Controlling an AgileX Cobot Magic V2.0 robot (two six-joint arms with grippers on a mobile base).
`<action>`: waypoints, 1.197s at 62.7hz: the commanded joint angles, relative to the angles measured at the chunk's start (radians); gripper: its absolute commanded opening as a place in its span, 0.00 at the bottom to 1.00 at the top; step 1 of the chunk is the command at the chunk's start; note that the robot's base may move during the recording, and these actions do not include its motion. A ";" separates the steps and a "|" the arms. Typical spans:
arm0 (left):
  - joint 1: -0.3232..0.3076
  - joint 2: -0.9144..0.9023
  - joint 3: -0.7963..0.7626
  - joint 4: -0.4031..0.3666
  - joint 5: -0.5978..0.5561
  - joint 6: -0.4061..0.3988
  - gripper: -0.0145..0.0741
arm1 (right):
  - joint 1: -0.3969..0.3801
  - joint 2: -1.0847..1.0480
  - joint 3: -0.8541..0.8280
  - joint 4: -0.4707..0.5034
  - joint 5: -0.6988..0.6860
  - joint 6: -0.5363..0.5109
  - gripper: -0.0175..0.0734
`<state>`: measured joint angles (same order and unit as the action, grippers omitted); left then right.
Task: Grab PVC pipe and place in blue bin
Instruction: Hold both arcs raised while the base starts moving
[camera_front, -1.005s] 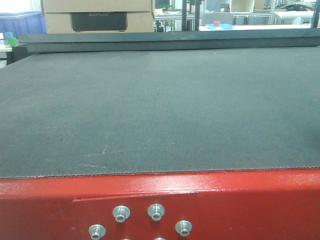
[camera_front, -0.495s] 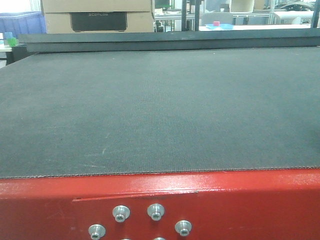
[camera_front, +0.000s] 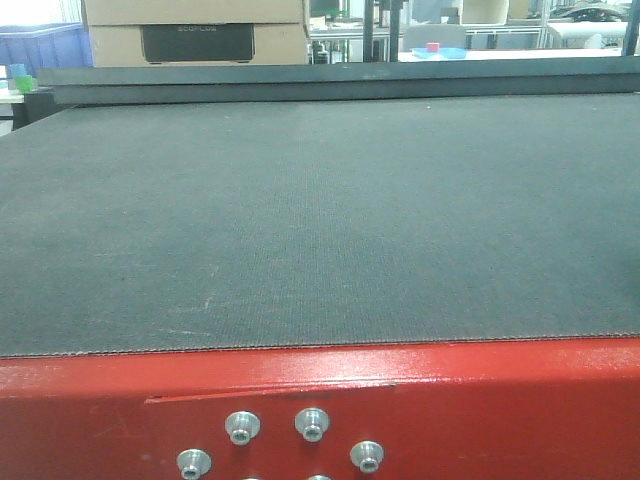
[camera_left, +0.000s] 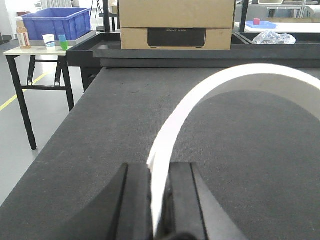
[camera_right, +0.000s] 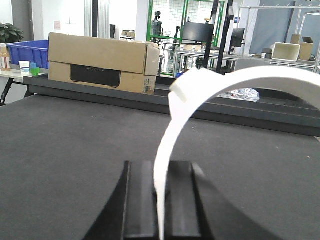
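A white curved PVC pipe wall (camera_left: 200, 95) arcs up and to the right from my left gripper (camera_left: 159, 172), which is shut on it. In the right wrist view a white PVC pipe arc (camera_right: 182, 110) rises from my right gripper (camera_right: 159, 172), also shut on it. Whether both hold one piece I cannot tell. The blue bin (camera_left: 55, 22) stands on a side table beyond the mat's far left corner; it also shows as the blue bin (camera_right: 27, 50) and the blue bin (camera_front: 45, 45). Neither gripper nor pipe appears in the front view.
A dark mat (camera_front: 320, 220) covers the work table, with a red frame edge (camera_front: 320, 400) at the front. A cardboard box (camera_left: 176, 25) sits at the far edge. Cups and a bottle (camera_left: 22, 35) stand beside the bin. A plastic bag (camera_left: 272, 37) lies far right.
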<state>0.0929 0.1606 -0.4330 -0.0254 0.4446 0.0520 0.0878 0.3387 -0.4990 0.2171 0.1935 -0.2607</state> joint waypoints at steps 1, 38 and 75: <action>0.004 -0.004 -0.001 -0.002 -0.013 -0.004 0.04 | 0.002 -0.004 0.001 -0.009 -0.033 -0.002 0.02; 0.004 -0.004 -0.001 -0.002 -0.013 -0.004 0.04 | 0.002 -0.004 0.001 -0.009 -0.033 -0.002 0.02; 0.004 -0.004 -0.001 -0.002 -0.013 -0.004 0.04 | 0.002 -0.004 0.001 -0.009 -0.033 -0.002 0.02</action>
<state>0.0929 0.1606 -0.4330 -0.0254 0.4471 0.0520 0.0878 0.3387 -0.4990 0.2171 0.1935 -0.2607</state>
